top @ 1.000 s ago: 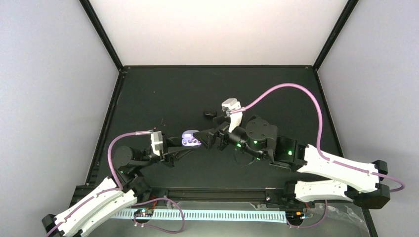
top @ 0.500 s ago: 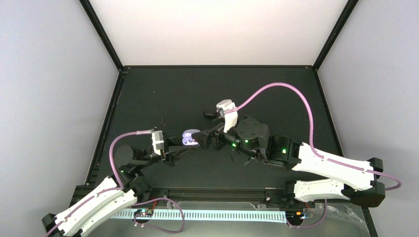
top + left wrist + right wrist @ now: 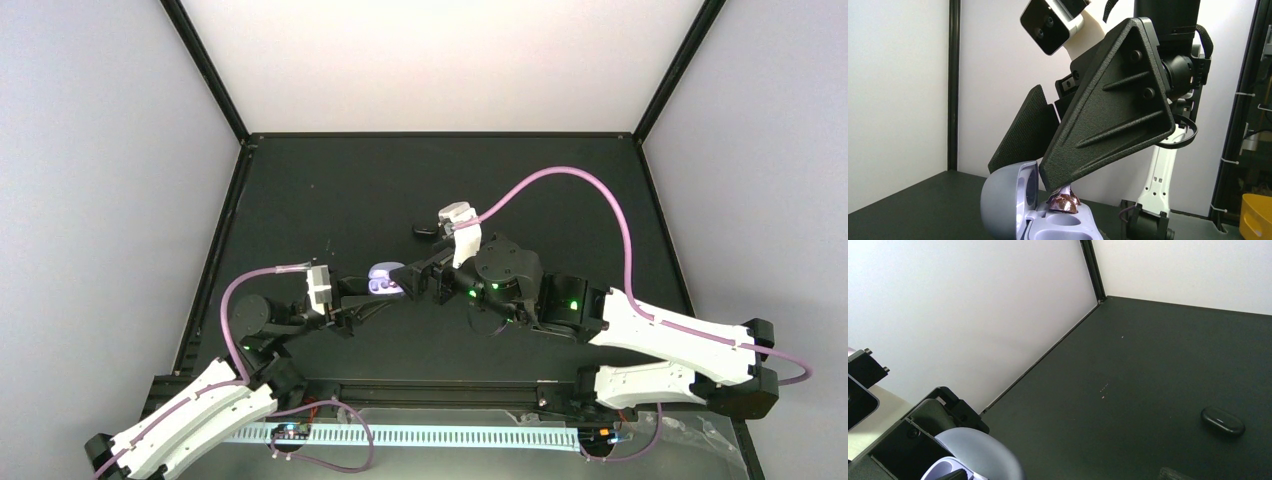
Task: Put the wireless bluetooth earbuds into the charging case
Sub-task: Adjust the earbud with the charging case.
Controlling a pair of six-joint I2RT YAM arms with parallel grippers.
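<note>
Left end effector point(image 3: 372, 292) clenched on lilac charging case point(image 3: 998, 202), judged to brace it against insertion push. Case sits wells up, lid hinged open. Right end effector point(image 3: 1050, 186) pinches purple-pink earbud point(image 3: 1064, 202) directly over one well, not fully seated. Earbud long axis near upright: rounded body down toward well, pale stalk up between fingertips. Closed black case point(image 3: 1223, 421) lies well apart on surface point(image 3: 1158, 355).

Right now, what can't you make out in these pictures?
Left wrist view: the right hand covers the earbud partly; grip unclear.
Right wrist view: the bottom edge crops the charging case.
Top view: the left hand is tiny, grip unreadable; the right arm overlaps the black case.
</note>
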